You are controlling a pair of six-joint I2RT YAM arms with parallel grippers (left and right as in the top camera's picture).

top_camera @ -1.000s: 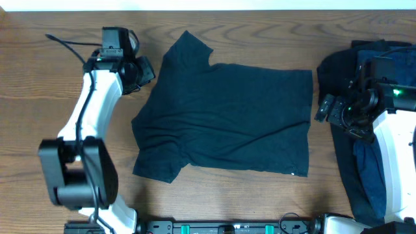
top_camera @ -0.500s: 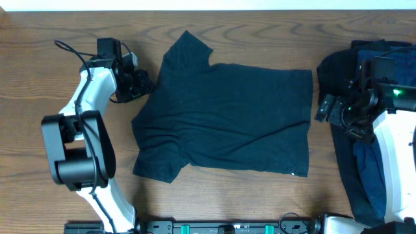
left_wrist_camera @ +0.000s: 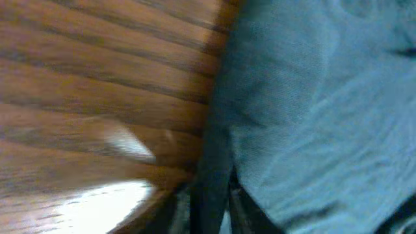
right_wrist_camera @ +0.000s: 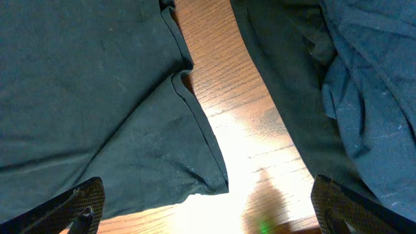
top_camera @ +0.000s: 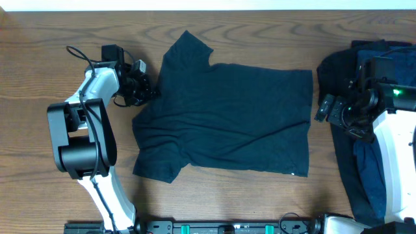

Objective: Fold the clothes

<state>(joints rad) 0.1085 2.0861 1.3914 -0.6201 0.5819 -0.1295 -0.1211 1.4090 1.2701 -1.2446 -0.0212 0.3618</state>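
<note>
A black short-sleeved T-shirt (top_camera: pixel 227 117) lies spread flat mid-table, with a small white label (top_camera: pixel 292 173) at its lower right corner. My left gripper (top_camera: pixel 148 88) sits at the shirt's left edge, just below the upper sleeve. In the left wrist view its fingers (left_wrist_camera: pixel 237 205) stand close together with a strip of the shirt's edge (left_wrist_camera: pixel 312 110) between them, and the gripper (left_wrist_camera: pixel 209 211) is still closing on it. My right gripper (top_camera: pixel 322 108) hangs open just right of the shirt. The right wrist view shows the open gripper (right_wrist_camera: pixel 214 208) above the shirt's corner (right_wrist_camera: pixel 84 84) and bare wood.
More of the clothes, black and navy, lie heaped at the right edge (top_camera: pixel 341 71), partly under my right arm; the navy cloth (right_wrist_camera: pixel 370 84) fills the right of the wrist view. A black cable (top_camera: pixel 78 53) loops behind my left arm. The arms' base rail (top_camera: pixel 227 227) runs along the front.
My left gripper slid from the bare wood toward the shirt's left edge, opened briefly, and is now closing on the cloth. The right arm and the shirt have not moved.
</note>
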